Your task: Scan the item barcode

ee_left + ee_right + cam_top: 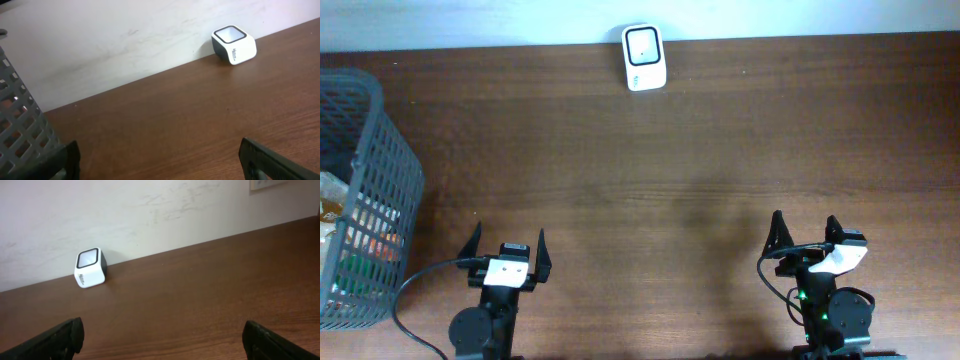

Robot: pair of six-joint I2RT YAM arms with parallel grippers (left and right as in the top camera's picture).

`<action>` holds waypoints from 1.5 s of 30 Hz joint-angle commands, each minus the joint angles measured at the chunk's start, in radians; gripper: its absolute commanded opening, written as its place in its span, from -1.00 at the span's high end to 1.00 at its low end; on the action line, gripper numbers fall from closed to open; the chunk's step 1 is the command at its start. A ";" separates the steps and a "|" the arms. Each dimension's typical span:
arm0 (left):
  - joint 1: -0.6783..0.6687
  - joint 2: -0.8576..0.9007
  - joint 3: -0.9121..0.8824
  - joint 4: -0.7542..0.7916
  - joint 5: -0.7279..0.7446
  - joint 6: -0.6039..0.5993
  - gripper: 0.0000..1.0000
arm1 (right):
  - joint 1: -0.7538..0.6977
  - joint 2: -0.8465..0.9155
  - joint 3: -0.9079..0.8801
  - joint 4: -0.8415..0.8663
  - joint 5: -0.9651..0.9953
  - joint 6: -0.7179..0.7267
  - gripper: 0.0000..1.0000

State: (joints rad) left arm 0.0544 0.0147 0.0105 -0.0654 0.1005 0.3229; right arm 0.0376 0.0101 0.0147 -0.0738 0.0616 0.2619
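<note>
Both arms are sitting parked at the near edge of the table (640,170). Left hand (507,242) is sitting at the near-left, fingers spread wide, holding nothing. Right hand (805,225) is sitting at the near-right, also spread wide and holding nothing. Neither is touching anything on the table.

White scanner (644,58) with a dark-framed window on top is standing at the far edge, about mid-table, right against the pale wall (125,40), well apart from both hands. Both wrist views are showing it far ahead.

Grey mesh basket (390,170) is standing at the left edge, near the left hand but not touching it. Items (332,195) are lying inside it; tan, orange and green packaging is showing through the mesh, and I cannot tell what each one is or where any barcode is facing.
</note>
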 commanded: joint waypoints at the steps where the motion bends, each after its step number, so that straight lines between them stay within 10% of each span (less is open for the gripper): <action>1: 0.000 -0.009 -0.002 -0.007 -0.003 0.011 -0.98 | 0.008 -0.002 -0.009 -0.002 0.002 0.004 -0.97; 26: 0.001 -0.002 0.048 0.027 -0.023 -0.080 -0.98 | 0.008 -0.002 -0.009 -0.002 0.002 0.004 -0.97; 35: 0.001 0.510 0.586 -0.047 -0.015 -0.087 -0.98 | 0.008 -0.002 -0.009 -0.002 0.002 0.004 -0.97; 42: 0.000 1.054 1.328 -0.612 0.032 -0.102 -0.99 | 0.008 -0.002 -0.009 -0.002 0.002 0.004 -0.97; 45: 0.000 1.263 1.561 -0.865 0.347 -0.120 -0.98 | 0.008 -0.002 -0.009 -0.002 0.002 0.004 -0.97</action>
State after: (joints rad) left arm 0.0547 1.1393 1.4151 -0.7757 0.1673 0.2272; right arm 0.0376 0.0151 0.0147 -0.0742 0.0612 0.2626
